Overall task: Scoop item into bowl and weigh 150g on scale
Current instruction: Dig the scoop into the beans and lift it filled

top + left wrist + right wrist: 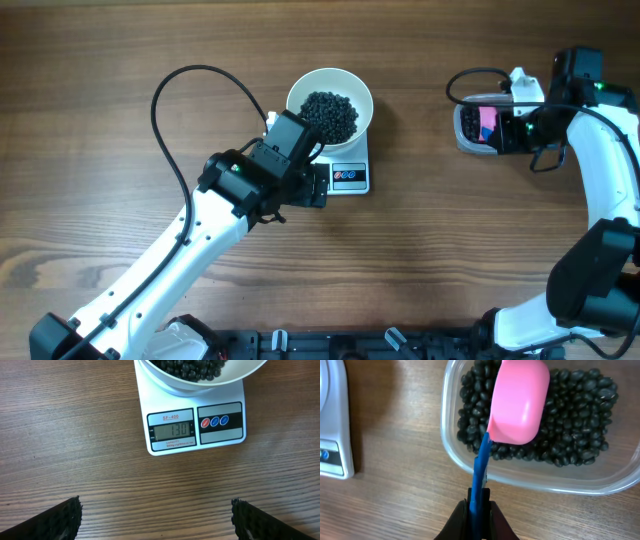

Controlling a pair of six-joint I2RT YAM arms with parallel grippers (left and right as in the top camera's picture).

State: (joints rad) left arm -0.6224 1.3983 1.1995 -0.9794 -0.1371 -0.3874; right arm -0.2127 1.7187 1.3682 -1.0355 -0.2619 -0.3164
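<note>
Up close at the left wrist, the left fingers (55, 520) stand spread wide and released, with only bare wooden tabletop (75, 435) between them. Just beyond them lies the scale (150, 402), its front edge toward the fingers. Its display (171, 431) reads 130, and three round buttons (215, 421), one red and two blue, sit beside it. On the scale stands the white bowl (200, 384), holding a dark heap of black beans (190, 366). From overhead, the left arm reaches in from the near edge of the tabletop, and its wrist hangs by the scale's front left corner.

At the right wrist, the right fingers (457, 522) are clenched on the thin blue handle (481, 467) of a pink scoop (519, 402). The scoop lies beyond them over a clear tub (530, 486), its rounded back turned up. More black beans cover the tub's floor beneath it; whether the scoop touches them I cannot tell. The tub sits on the tabletop well apart from the scale, to its right.
</note>
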